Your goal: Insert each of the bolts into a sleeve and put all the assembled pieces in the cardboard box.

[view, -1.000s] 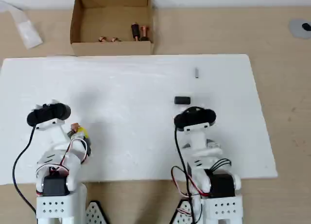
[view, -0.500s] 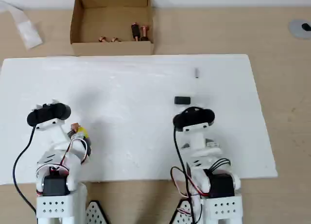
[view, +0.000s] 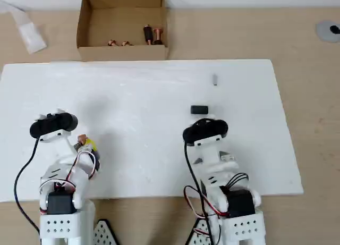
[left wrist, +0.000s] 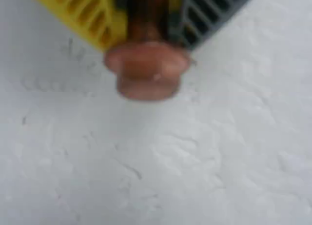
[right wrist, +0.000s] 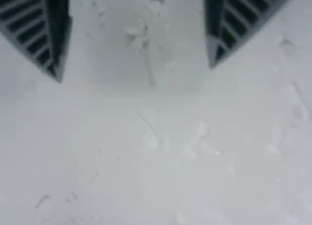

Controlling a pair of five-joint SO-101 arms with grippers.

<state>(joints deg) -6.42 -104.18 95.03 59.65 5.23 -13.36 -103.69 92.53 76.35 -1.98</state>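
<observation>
My left gripper (left wrist: 146,37) is shut on a copper-coloured bolt (left wrist: 146,71), whose flanged head sticks out past the yellow and grey fingers just above the white foam. In the high view that bolt (view: 81,140) shows beside the left arm's wrist. My right gripper (right wrist: 136,54) is open over bare foam, with nothing between its dark fingers. A black sleeve (view: 198,110) lies on the foam just beyond the right arm (view: 205,129). The cardboard box (view: 81,27) stands at the back left and holds several copper and black pieces (view: 152,34).
A small grey pin (view: 215,79) lies on the white foam mat (view: 138,96) farther back on the right. A clear plastic bag (view: 29,35) rests on the wooden table left of the box. A grey disc (view: 328,30) sits at the far right.
The right arm has shifted a little to the left and back from the black sleeve. The left arm has stayed put with the bolt.
</observation>
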